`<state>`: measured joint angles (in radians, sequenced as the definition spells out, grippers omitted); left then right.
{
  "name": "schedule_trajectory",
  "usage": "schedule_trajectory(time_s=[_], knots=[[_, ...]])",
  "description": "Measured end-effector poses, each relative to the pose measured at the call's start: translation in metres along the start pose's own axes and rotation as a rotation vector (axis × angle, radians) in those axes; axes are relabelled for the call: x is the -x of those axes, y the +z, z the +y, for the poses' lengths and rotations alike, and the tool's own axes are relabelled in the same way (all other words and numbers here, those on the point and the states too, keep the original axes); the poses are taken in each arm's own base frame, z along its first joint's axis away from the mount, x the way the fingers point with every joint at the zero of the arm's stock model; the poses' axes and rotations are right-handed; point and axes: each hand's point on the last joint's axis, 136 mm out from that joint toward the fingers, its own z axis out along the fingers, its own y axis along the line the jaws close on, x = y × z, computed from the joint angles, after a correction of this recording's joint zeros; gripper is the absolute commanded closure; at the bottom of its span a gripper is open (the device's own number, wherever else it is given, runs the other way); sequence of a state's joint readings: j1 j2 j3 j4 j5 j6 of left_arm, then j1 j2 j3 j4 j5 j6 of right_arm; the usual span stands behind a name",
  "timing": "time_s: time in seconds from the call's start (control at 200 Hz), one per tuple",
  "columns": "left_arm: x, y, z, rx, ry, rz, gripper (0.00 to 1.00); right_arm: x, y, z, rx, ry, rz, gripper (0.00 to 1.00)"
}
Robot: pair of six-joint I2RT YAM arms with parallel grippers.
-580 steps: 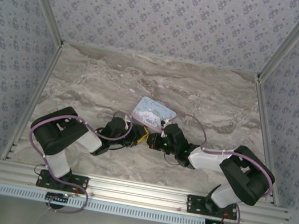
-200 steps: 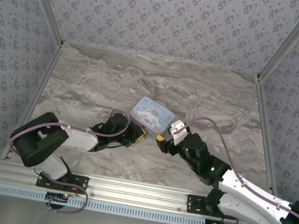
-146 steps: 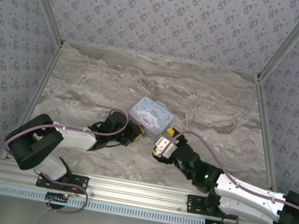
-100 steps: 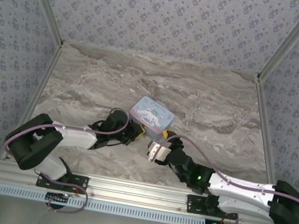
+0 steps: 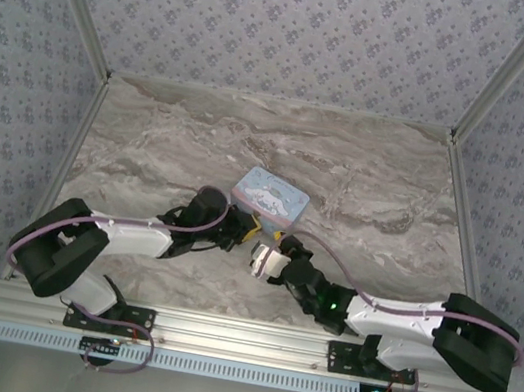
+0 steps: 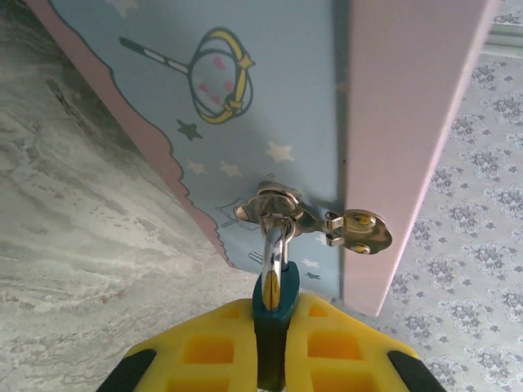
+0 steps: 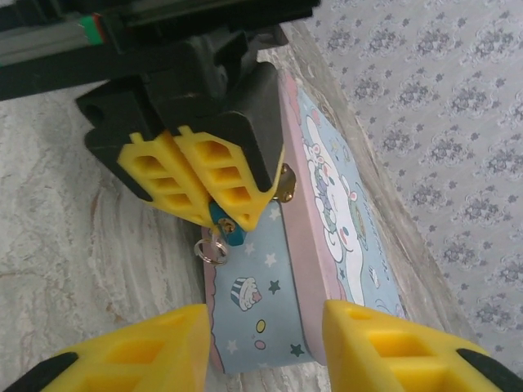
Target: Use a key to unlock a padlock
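Left pincer (image 6: 273, 318): pinching padlock (image 6: 270, 290), which hangs from clasp (image 6: 282, 208) of tin (image 6: 270, 98)
Right pincer (image 7: 261, 327): spread, nothing between, facing tin
Tin: on table (image 5: 369, 164)

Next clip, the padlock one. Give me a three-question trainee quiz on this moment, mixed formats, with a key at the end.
1. True or false: the left gripper is shut on the padlock.
2. Multiple choice: the padlock's shackle passes through
A) the metal clasp on the tin
B) a chain lying on the table
C) nothing, as it hangs free
3. Fill in the blank: the right gripper stands ___, with nothing between its yellow fingers.

Key: 1 true; 2 A; 3 open.
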<state>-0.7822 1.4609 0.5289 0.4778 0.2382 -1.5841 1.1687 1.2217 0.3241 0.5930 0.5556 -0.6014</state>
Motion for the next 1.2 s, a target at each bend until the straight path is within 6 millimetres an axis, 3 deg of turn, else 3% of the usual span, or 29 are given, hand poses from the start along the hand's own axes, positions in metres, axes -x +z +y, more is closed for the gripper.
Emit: schedule_trajectory(time_s=[0.475,1.204], knots=[[-0.006,0.010,-0.001,0.012,-0.065,0.034,1.00,-0.014,0.018,0.013,0.023,-0.024,0.035,0.65],[-0.007,0.010,-0.005,-0.002,-0.078,0.040,1.00,-0.010,0.034,0.014,-0.005,-0.032,0.034,0.84]])
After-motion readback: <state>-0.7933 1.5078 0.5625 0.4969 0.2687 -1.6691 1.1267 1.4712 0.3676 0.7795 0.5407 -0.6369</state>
